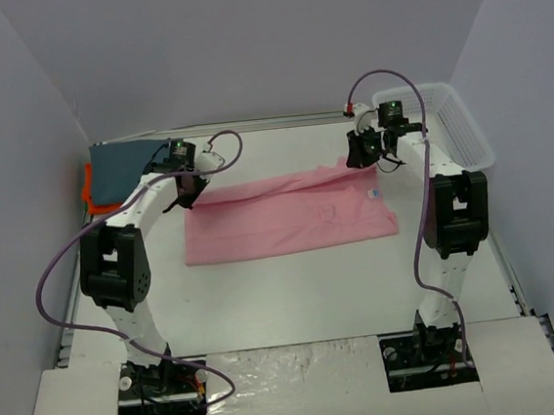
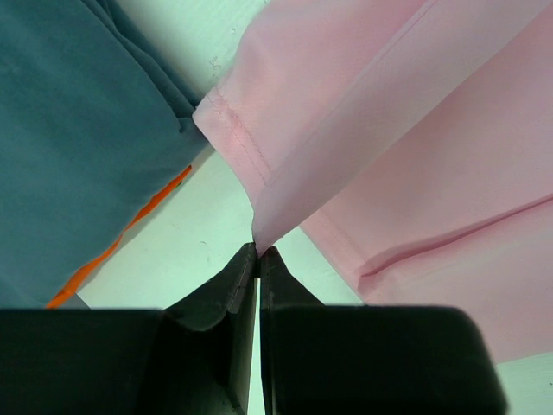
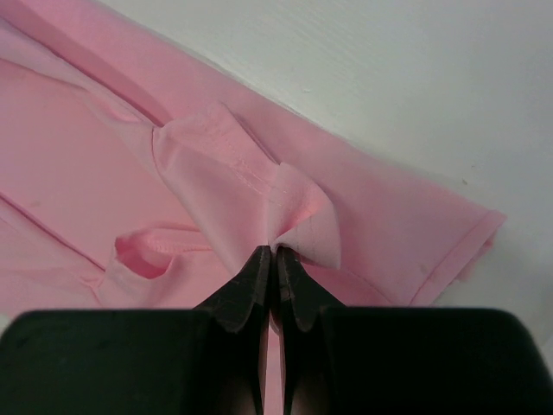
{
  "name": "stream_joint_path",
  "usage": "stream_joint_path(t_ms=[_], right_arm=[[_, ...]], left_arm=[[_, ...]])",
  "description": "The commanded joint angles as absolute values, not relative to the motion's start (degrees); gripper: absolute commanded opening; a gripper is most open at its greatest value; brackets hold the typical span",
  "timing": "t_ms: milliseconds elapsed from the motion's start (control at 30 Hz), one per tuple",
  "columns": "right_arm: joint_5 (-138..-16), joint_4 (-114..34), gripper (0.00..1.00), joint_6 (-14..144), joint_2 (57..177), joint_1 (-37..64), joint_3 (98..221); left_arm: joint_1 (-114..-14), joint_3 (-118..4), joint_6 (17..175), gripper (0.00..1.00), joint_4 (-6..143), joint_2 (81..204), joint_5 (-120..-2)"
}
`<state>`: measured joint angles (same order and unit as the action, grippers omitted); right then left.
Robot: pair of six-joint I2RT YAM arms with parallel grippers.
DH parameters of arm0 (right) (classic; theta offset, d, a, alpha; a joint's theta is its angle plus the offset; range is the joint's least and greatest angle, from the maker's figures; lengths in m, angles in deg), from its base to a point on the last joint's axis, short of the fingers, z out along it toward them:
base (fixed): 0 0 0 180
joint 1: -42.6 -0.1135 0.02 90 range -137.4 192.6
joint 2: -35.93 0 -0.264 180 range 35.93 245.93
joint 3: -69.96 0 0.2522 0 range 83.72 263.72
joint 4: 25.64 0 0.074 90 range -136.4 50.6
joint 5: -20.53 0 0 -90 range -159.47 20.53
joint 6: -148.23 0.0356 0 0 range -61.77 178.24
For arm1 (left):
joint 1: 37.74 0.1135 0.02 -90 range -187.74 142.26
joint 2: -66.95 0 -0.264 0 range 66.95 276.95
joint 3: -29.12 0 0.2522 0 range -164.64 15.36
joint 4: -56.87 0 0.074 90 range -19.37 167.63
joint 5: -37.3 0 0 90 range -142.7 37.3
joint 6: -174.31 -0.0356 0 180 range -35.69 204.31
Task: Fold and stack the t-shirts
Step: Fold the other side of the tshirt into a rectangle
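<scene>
Left gripper [image 2: 257,252] and right gripper [image 3: 275,252] each pinch the pink t-shirt [image 1: 288,223] edge at their tips, presumably so it folds evenly.

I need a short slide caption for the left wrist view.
Left pincer grips the pink t-shirt beside the blue-grey shirt.

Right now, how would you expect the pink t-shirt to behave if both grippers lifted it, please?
Probably floppy: the pink t-shirt puckers at the right gripper and drapes from the left gripper. Likely light, being thin; small pinches might slip.
</scene>
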<state>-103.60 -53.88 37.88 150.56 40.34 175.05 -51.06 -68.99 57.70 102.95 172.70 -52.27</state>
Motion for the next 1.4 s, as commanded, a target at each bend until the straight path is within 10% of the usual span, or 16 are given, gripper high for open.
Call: stream_joint_path(t_ms=[0,500,933,1367], right_arm=[[-104.8,-55.7,0.0,36.5,146.1,40.7,173.9],[-103.3,-56.9,0.0,34.9,144.3,41.1,166.7],[-103.2,-63.0,0.21,31.6,150.5,41.3,167.5],[-104.1,-67.5,0.32,28.6,144.3,41.3,169.7]], left_arm=[[-50.6,-68.7,57.7,0.02,102.6,169.0,-54.5],[-50.7,-63.8,57.0,0.03,102.0,169.2,-55.8],[-52.4,-58.5,53.3,0.43,102.4,172.2,-50.1],[-52.3,-62.4,55.7,0.54,107.4,162.4,-50.8]])
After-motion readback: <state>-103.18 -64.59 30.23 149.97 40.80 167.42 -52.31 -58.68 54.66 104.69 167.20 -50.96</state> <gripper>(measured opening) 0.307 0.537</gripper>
